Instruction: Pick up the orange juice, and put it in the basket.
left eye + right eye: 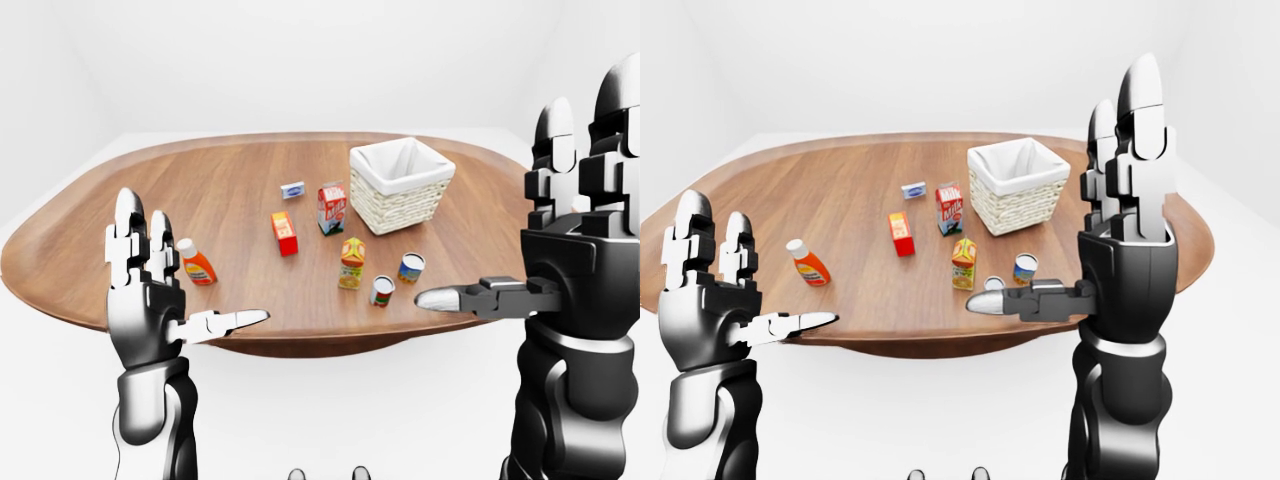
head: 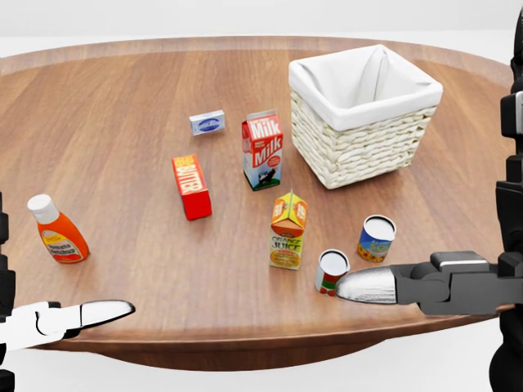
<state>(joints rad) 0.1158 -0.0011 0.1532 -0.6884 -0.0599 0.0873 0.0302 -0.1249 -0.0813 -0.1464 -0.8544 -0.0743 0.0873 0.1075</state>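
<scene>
Bright even light, faint soft shadows, sharp render

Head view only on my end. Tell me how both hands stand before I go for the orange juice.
Observer: The right hand is open, fingers pointing straight up, thumb out sideways toward the view's left.
Operator: Give me the left.
Observer: The left hand is open too, fingers up, empty, held lower than the right.
Operator: My thumb looks as if it is on the red can. Check it.
Observer: The left-eye view shows a clear gap between the thumb tip and the red can; no contact.
</scene>
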